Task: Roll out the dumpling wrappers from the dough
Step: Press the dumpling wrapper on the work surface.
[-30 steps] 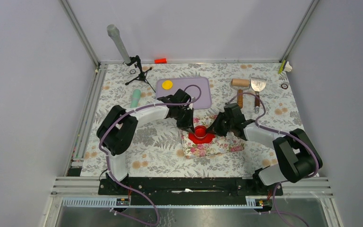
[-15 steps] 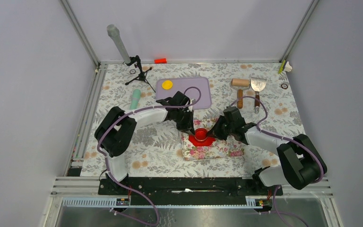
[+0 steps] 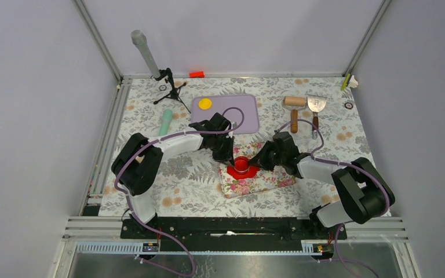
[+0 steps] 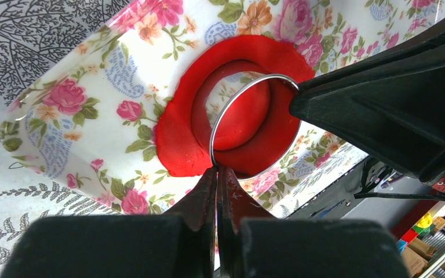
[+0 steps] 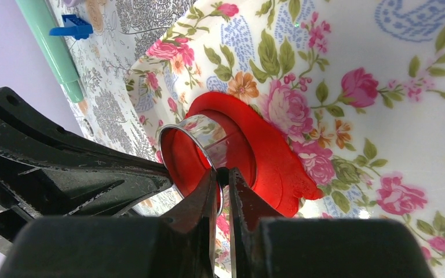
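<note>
Both hands tight on cutter ring

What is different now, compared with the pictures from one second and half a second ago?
Both arms drifted slightly left, carrying the metal ring cutter with them; the floral board and the red dough sheet shifted left too. The left gripper and right gripper stay shut on the ring's rim. Unmoved: yellow disc, purple mat, roller, scraper.

Left arm and right arm have white links and bulky black joints. A purple cable runs along each. Fingers are black.
</note>
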Controlling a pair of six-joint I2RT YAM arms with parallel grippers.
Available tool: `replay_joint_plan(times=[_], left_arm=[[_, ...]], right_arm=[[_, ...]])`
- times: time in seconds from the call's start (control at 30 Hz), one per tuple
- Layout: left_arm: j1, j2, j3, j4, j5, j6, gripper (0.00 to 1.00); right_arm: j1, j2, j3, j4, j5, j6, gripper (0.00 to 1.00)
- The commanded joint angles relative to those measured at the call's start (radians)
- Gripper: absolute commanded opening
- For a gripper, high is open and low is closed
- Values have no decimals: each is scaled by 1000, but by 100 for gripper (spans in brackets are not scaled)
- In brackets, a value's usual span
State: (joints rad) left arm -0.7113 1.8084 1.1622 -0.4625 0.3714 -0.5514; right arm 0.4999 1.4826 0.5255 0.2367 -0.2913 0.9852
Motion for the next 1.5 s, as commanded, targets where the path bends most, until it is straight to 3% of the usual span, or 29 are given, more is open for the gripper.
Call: replay_joint_plan(times=[0.0, 0.43, 0.83, 1.27, 1.47], left_arm=[[-33, 105, -31, -39, -112, 20, 0], [-26, 218, 99, -50, -123, 28, 0], [-92, 165, 4, -22, 82, -5, 0], [-32, 310, 174, -73, 24, 48, 0], [-48, 262, 103, -80, 41, 56, 0]], right_arm=[[24, 69, -80, -173, 99, 14, 0], [33, -31, -121, -230, 87, 15, 0], [34, 21, 2, -261, 141, 15, 0], [64, -119, -75, -316, 82, 35, 0], [68, -72, -33, -289, 121, 45, 0]])
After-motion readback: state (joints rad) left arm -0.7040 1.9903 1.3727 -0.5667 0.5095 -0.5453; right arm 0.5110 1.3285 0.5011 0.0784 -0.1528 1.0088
